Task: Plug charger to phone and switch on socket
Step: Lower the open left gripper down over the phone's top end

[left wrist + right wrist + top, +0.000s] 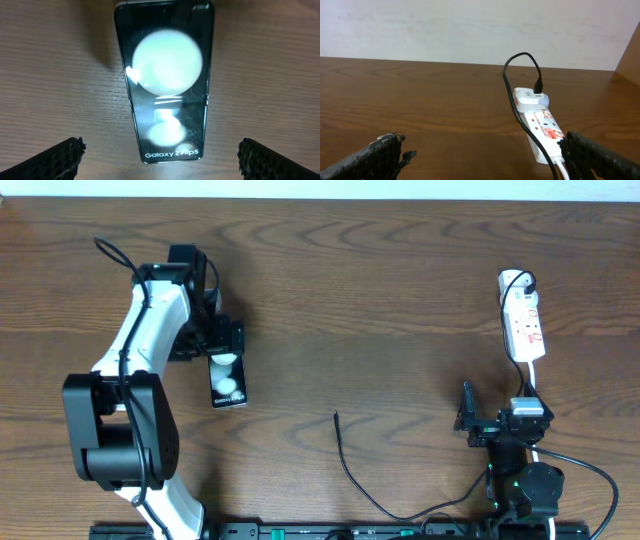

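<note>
The left gripper [160, 159] stands wide open and holds nothing. Its two black textured fingers [52, 159] show only at the lower corners of the left wrist view. The small black rectangular phone [167, 75] lies flat on the brown wooden table [360, 300], straight ahead of this gripper and centred on the gap between the fingers. Its end printed "Galaxy Z Flip5" is nearest the gripper, and neither finger touches it. Two white round patches show on its face.

The right gripper [487, 152] is also spread wide and empty. The white elongated power strip with red marks [545, 127] lies ahead of it, toward its right finger, and a white adapter sits at the strip's far end. A long thin black charger cable [346, 460] is plugged into that adapter. Its free plug tip lies loose on the table off the right gripper's left side, between the two grippers and well apart from the phone.
</note>
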You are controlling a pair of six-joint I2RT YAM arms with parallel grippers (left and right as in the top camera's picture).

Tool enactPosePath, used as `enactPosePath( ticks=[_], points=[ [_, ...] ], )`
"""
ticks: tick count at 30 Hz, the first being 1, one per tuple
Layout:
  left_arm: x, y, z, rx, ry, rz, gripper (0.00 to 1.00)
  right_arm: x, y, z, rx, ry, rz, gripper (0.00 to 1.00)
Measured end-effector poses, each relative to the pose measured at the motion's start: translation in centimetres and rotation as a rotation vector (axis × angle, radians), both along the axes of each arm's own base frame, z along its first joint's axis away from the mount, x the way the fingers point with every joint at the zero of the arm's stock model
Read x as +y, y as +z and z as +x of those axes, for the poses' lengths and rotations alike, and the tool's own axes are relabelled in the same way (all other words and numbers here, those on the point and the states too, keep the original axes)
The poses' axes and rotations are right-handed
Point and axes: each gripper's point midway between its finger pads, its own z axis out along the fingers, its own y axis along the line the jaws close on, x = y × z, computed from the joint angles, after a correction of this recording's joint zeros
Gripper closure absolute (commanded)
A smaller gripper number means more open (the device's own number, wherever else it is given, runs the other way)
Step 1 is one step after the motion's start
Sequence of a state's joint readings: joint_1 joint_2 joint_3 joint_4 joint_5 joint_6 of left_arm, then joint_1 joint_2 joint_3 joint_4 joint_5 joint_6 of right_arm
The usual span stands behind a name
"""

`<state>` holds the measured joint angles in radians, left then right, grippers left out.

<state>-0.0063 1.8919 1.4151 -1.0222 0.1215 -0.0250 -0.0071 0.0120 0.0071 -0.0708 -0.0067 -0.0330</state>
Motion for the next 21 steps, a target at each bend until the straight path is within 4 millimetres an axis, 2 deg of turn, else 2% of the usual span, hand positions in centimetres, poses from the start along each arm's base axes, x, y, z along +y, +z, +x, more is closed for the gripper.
enactPosePath(
  ticks=[9,21],
  points=[
    [0.0,-2.1,-0.6,0.002,0.000,0.000,0.00,0.0,0.0,0.0,0.000,0.000,0.000,0.01],
    [0.0,-3.8,0.1,-0.055,0.014,-0.001,0.00,0.0,0.0,0.0,0.000,0.000,0.000,0.01]
  ],
)
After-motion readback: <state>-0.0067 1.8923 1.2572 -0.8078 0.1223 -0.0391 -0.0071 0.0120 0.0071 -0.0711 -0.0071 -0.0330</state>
